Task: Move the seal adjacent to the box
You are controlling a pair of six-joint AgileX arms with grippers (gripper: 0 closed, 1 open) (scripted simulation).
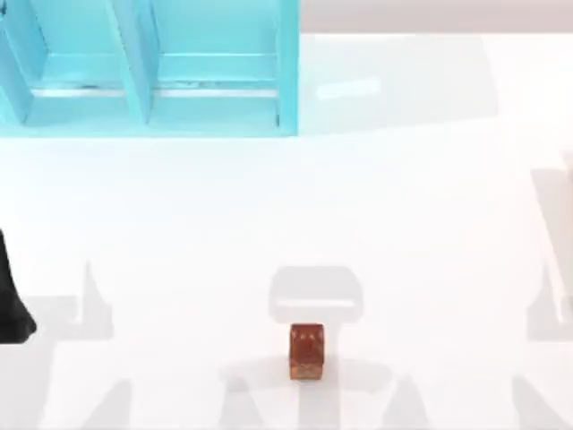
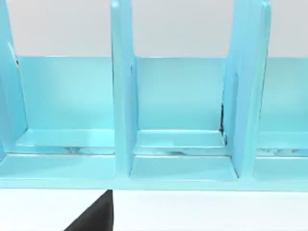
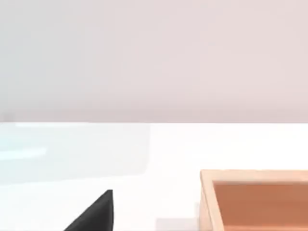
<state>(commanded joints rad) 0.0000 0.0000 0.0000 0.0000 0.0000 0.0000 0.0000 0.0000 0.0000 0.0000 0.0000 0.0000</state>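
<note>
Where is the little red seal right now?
In the top view, the seal stands alone on the white table near the front edge, around the middle, far from the blue shelf.

The seal [image 1: 306,351] stands front-centre on the table [image 1: 430,224], well apart from the shelf unit [image 1: 148,72] (back left).

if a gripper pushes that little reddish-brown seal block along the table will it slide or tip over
The small upright reddish-brown seal block with golden patterning looks rigid and flat-faced, so it probably won't roll or flex. It stands taller than it is wide, so a high push might tip it; a low push more likely slides it. The white table looks smooth and glossy, so it may slide easily.
</note>
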